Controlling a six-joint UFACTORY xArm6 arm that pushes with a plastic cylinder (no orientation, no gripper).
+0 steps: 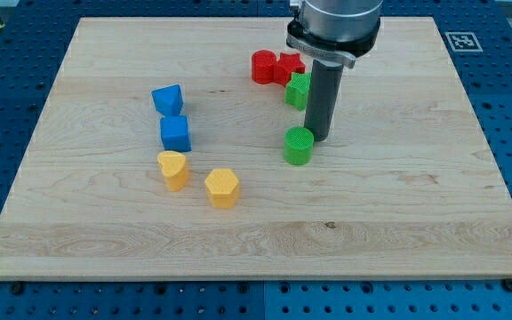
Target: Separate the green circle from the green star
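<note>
- Blue blocks, view's left: a wedge-like blue block [167,99] with a blue cube [175,134] just below it. Well apart from the work; no action required.
- Yellow blocks: one yellow block [173,170] just under the cube, and a second, hexagonal yellow block [222,188] to its lower right. Both clear of my path.
- Red pair [274,68] near the view's top, just beside the star's upper left.
- Green circle [299,146]: lies below the green star [298,91], with bare board showing between them.
- My tip [319,139]: I have no claw to open or shut, only the rod; it stands just beside the circle's upper right, between circle and star.
- Judgement: separation is under way. To do it well, push the circle on toward the view's lower left, keeping contact centred so it does not roll off sideways, and keep the rod off the star.
</note>
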